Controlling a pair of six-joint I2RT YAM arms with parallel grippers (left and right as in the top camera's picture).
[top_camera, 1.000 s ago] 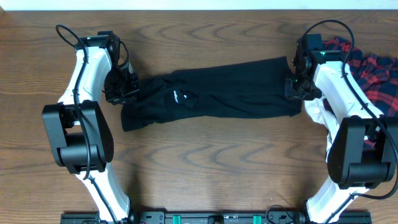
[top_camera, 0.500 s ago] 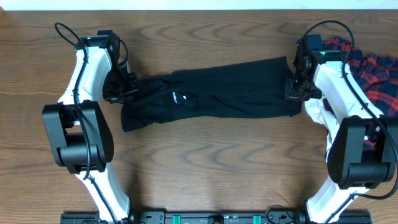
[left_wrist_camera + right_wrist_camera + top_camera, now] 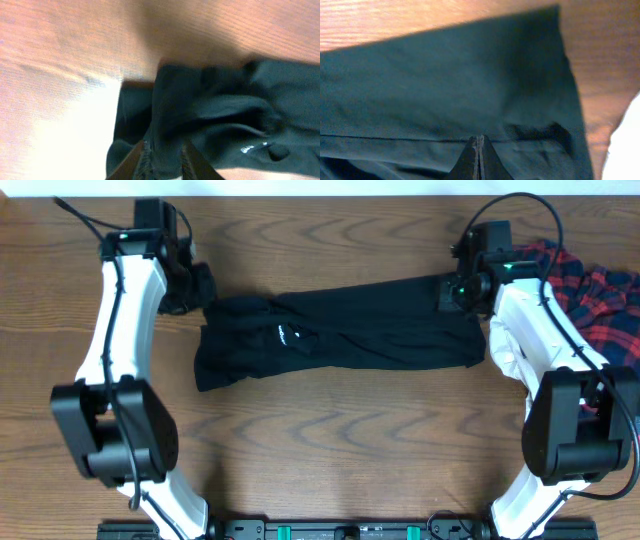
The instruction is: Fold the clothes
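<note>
Wood-grain desk [image 3: 340,440] runs under everything, and the black shirt [image 3: 380,325] lies across its middle as one long band. The plaid clothes [image 3: 600,305] wait at the far right edge. Both my arms have swung toward the back of the desk since a moment ago. My left claw [image 3: 200,288] has moved away from above the shirt's left end, where it was shut empty. It now sits by the rear left corner with its jaws parted a little, and that end lies slack. My right claw [image 3: 452,292] has snapped closed, its fingertips [image 3: 479,150] empty above the cloth near the rear right corner. I judge neither side to be gripped, so the next fold is only being set up. The white logo [image 3: 285,335] faces up.
</note>
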